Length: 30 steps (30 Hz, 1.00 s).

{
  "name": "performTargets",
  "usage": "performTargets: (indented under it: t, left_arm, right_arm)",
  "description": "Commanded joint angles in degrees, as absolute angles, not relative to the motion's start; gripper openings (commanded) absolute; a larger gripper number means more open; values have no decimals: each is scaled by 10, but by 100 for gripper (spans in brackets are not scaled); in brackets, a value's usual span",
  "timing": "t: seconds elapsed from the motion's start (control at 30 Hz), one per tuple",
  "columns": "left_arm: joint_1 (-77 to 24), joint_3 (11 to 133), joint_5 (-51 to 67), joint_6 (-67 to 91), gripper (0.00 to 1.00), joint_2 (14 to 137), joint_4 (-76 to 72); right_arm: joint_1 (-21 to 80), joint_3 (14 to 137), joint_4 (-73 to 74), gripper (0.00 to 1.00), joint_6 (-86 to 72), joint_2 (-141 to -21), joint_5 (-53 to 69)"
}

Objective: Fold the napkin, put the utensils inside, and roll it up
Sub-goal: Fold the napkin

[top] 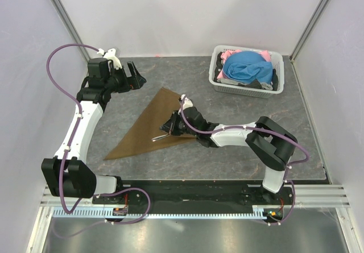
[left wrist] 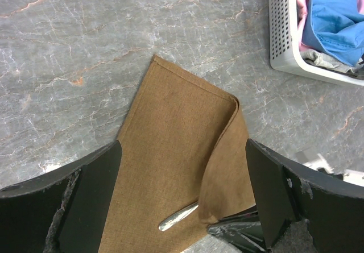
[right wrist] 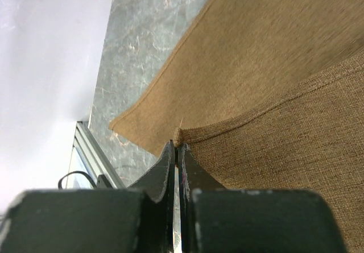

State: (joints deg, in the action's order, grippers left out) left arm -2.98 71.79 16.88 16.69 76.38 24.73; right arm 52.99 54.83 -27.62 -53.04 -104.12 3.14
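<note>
So the right pincer [right wrist: 177, 148] is clamped narrow on the hem of the plain brown cloth napkin [top: 142, 129], holding a flap of it up off the grey marbled table [top: 239, 128]. The rest of the napkin spreads away from the pincer as a flat triangle, mostly toward the left arm's side.

The slim silver metal fork [left wrist: 179, 216] sits right next to that pincer, tucked under the lifted flap with only the handle end poking out. Its long axis runs roughly along the napkin's near edge, so I'd guess the roll has to go across it, away from the pincer toward the far corner.

The left pincer [top: 135, 75] is spread wide with nothing in it, hovering above the napkin's far corner, well apart from the fork. The right arm is clearly the nearer one, so my bet is it drives the roll while the left comes down to pin the cloth.
</note>
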Motion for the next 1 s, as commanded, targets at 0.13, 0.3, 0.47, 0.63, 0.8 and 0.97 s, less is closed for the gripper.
performTargets:
  t: [0.13,0.3,0.47,0.63,0.8,0.97]
  left_arm:
    - [-27,721,182,182,97,752,224]
    - [-27,720,182,182,97,753,225]
    - [-27,721,180,181,97,752,224]
    - [-27,718,171,178,98,758,224]
    - [-27,712,152,178,99,770,222]
    - [-27,708,136,178,100,783,221]
  right_arm:
    - [550,576,-306,0,-541,-1078,44]
    - [559,590,-308,0,-548,-1111,53]
    - [563,605,-300,2,-545,-1131,60]
    - [563,607,-294,43,-523,-1116,62]
    - [563,656,-214,66,-451,-1076,90]
    - [511,652,-147,69,-418,-1002,99]
